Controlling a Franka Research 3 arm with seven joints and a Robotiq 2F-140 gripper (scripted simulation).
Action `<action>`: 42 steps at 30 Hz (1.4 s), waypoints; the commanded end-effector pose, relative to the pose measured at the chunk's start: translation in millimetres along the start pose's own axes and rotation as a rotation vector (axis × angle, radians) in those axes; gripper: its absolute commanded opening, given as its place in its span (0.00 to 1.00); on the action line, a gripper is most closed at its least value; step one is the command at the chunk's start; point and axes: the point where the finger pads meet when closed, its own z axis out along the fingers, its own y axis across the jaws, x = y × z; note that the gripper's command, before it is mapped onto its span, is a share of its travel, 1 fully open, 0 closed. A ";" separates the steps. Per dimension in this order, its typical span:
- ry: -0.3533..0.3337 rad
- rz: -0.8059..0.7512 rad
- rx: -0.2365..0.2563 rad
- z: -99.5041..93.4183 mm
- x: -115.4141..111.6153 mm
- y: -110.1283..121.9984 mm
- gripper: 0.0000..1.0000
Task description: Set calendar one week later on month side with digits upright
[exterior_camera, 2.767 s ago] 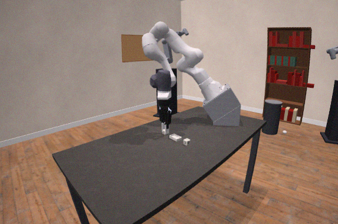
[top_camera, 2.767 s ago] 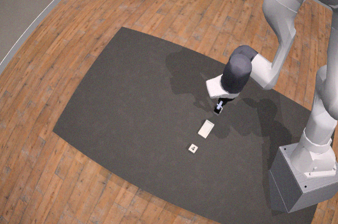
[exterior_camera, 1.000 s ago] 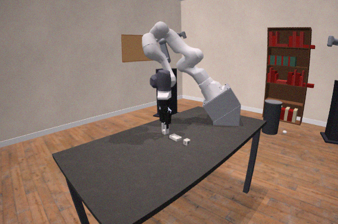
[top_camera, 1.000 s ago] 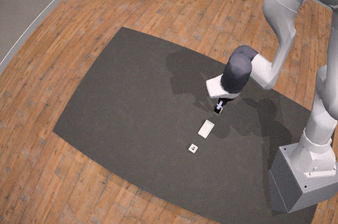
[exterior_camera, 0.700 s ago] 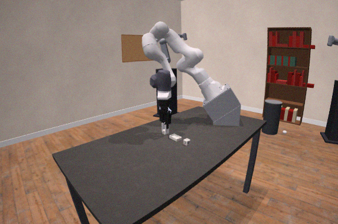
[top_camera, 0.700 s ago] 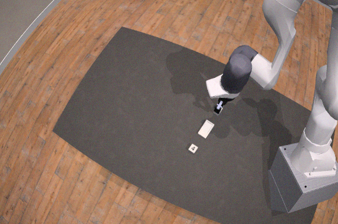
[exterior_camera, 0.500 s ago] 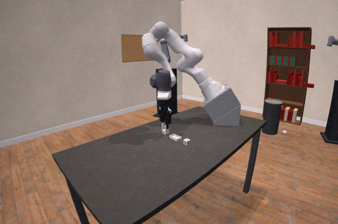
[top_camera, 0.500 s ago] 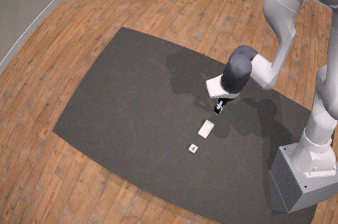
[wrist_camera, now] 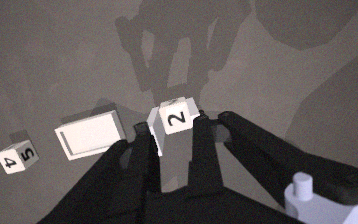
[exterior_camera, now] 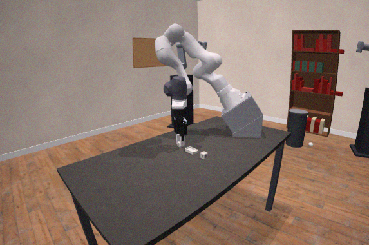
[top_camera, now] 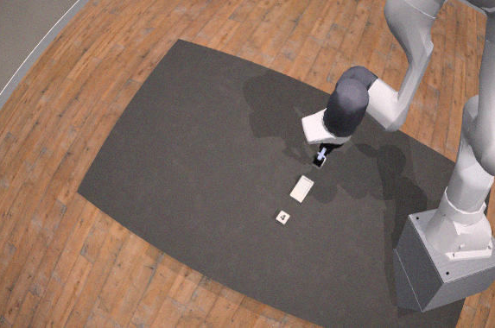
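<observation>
Dark table (top_camera: 179, 129) (exterior_camera: 165, 193) (wrist_camera: 50, 50), approx. half the top view. Gripper (top_camera: 319, 162) (exterior_camera: 180, 142) (wrist_camera: 175, 113) low, fingers narrow around "2" cube (exterior_camera: 179, 144) (wrist_camera: 176, 118); can't tell if clamped. Tray (top_camera: 301, 188) (exterior_camera: 191, 150) (wrist_camera: 92, 135) flat nearby, w/o cubes. "4"/"5" cube (top_camera: 282, 217) (exterior_camera: 203, 155) (wrist_camera: 17, 156) on table past tray. Done: both cubes out. Left: turn as req'd, seat both side by side, release.

Outer cube (wrist_camera: 18, 153) cut off at wrist view's left edge
</observation>
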 end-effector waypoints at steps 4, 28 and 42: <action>0.000 0.002 0.001 0.8 -0.1 0.3 0.23; 0.000 0.002 0.001 -10.3 -0.1 0.3 0.28; 0.000 0.002 0.001 -70.2 -0.1 0.3 0.28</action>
